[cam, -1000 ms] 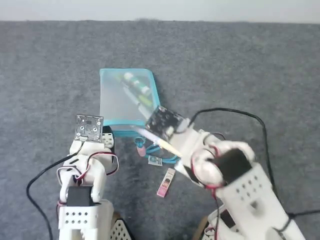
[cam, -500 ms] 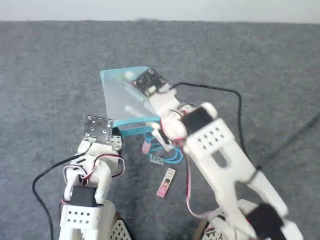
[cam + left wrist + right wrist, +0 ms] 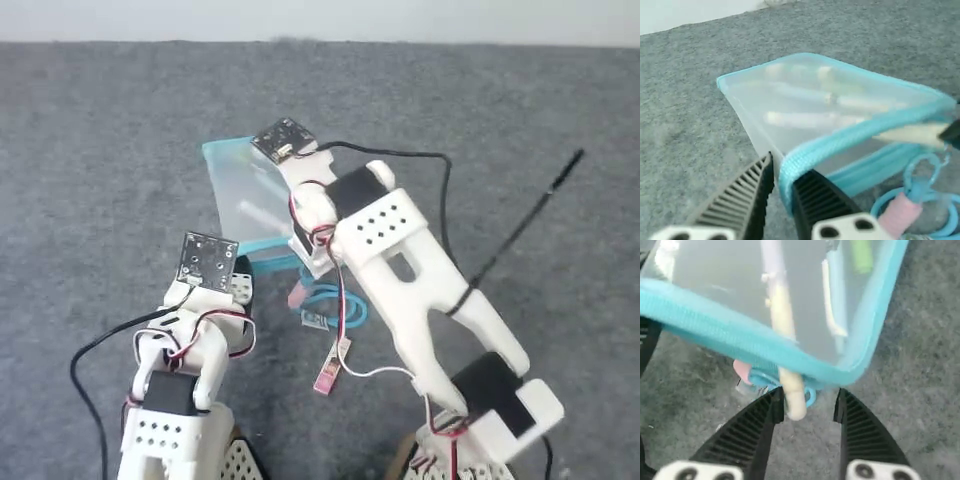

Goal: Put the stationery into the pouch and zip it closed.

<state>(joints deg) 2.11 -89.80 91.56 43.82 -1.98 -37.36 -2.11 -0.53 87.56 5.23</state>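
A translucent pouch [image 3: 243, 195] with teal trim lies on the grey carpet, holding several pens [image 3: 812, 119]. My left gripper [image 3: 782, 187] is shut on the teal zipper edge [image 3: 840, 142] at the pouch's near corner. The right arm [image 3: 385, 225] stretches over the pouch. My right gripper [image 3: 807, 402] is open at the pouch mouth. A cream pen [image 3: 785, 355] lies mostly inside the pouch, and its end sticks out against one finger [image 3: 769, 412]. A green marker [image 3: 860, 255] is deeper inside. A pink eraser [image 3: 331, 372] lies on the carpet near the arm bases.
A pink charm [image 3: 298, 293] and teal cord loops [image 3: 338, 305] trail from the zipper just in front of the pouch. Black cables [image 3: 520, 225] run off to the right. Open carpet [image 3: 110, 160] lies to the left and beyond the pouch.
The right arm swung from the near side forward over the pouch, carrying the cream pen into the mouth. The pouch shifted and tilted slightly. The left gripper kept its grip on the corner.
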